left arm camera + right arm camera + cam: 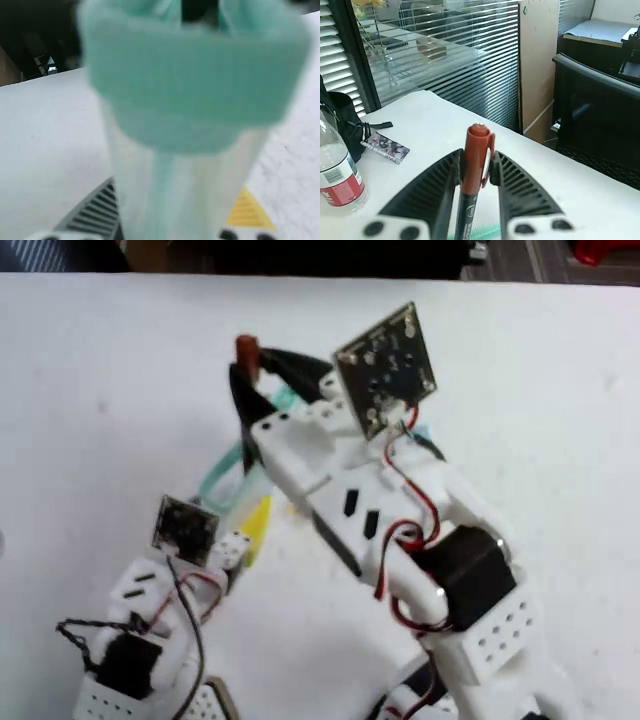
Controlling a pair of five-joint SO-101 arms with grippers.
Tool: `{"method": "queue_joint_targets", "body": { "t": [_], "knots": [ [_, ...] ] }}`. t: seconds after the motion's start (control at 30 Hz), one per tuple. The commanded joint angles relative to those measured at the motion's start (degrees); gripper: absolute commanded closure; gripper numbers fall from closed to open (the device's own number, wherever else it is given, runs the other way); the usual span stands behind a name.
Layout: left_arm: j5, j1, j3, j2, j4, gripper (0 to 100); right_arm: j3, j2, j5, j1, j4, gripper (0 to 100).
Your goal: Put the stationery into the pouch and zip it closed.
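The right tool (477, 159) is closed narrow on a dark pen (479, 137) with a red cap, held upright between its black jaws. In the high view the clear, teal-edged pouch (222, 476) is held up off the desk (110, 390) just beside this tool, partly hidden under its white arm. The left tool (252, 525) holds the pouch by its other end. Well beyond the right tool its wrist view takes in a water bottle (337, 175), a black bag (340, 112), a small printed card (385, 146) and, past the desk's edge, a dark chair (600, 110).
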Motion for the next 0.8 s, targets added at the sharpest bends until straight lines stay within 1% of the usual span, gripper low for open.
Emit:
{"method": "queue_joint_targets", "body": {
  "t": [0.0,0.07,0.17,0.2,0.3,0.47,0.5,0.57,0.67,0.77],
  "knots": [
    [-0.44,0.84,-0.35,0.04,-1.14,80,-0.70,-1.36,1.05,-1.10,1.71,96.5],
    [-0.44,0.84,-0.35,0.04,-1.14,80,-0.70,-1.36,1.05,-3.56,4.18,87.9],
    [-0.44,0.84,-0.35,0.04,-1.14,80,-0.62,-1.36,1.05,-5.58,7.52,70.2],
    [-0.44,0.84,-0.35,0.04,-1.14,80,-0.70,-1.36,1.05,-5.67,7.78,67.3],
    [-0.44,0.84,-0.26,0.04,-1.14,80,-0.79,-1.36,1.32,-5.49,7.60,68.7],
    [-0.44,0.84,-0.26,0.04,-1.14,80,-0.79,-1.36,8.00,-5.41,7.87,71.1],
    [-0.44,0.84,-0.26,0.04,-1.14,80,-0.79,-1.36,8.70,-4.44,7.87,71.1],
    [-0.18,0.84,-0.26,0.04,-1.14,80,-0.79,-1.36,9.14,-0.22,7.78,71.1],
    [0.62,-1.10,-0.44,0.04,-1.05,80,-0.44,-0.75,9.14,9.36,7.52,71.1],
    [6.42,-3.12,-0.44,0.04,-0.79,80,2.55,0.66,9.49,18.59,6.55,71.1]
  ]
}}
